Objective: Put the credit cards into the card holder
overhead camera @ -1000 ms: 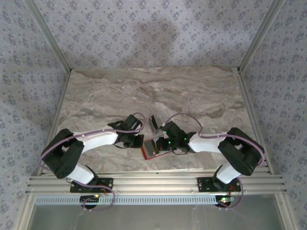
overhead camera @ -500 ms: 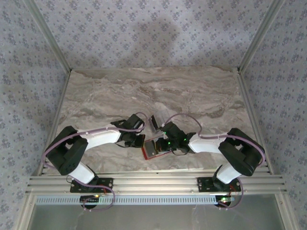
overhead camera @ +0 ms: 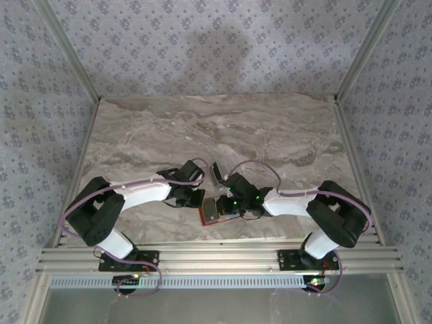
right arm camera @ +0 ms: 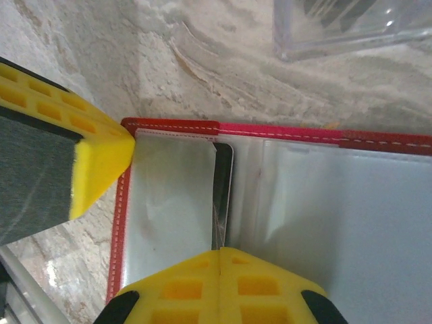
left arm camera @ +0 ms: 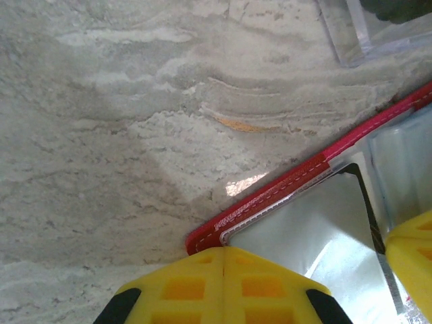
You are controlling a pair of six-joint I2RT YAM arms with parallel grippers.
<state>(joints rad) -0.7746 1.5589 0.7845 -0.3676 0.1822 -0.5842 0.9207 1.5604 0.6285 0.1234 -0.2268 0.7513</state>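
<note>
Your left gripper [left arm camera: 223, 266] and right gripper [right arm camera: 219, 270], jaws together, meet at the open card holder [right arm camera: 337, 202]. A credit card [right arm camera: 224, 177] sits inside its pocket.

The wallet [right arm camera: 283, 196] is red with pale stitching along its edge and silvery grey inside; a dark card [right arm camera: 225, 177] shows in its fold. Under the wallet, the table [overhead camera: 270, 128] is marbled in grey and beige streaks. Beyond the wallet, the box [right arm camera: 337, 27] is clear. At the wallet, the left gripper [left arm camera: 224, 260] and right gripper [right arm camera: 219, 260] are yellow with a grid pattern. The left arm [overhead camera: 135, 196] and right arm [overhead camera: 290, 201] are white and black, with purple cables [overhead camera: 256, 164]. The walls [overhead camera: 223, 47] carry a grey-blue flower print.
</note>
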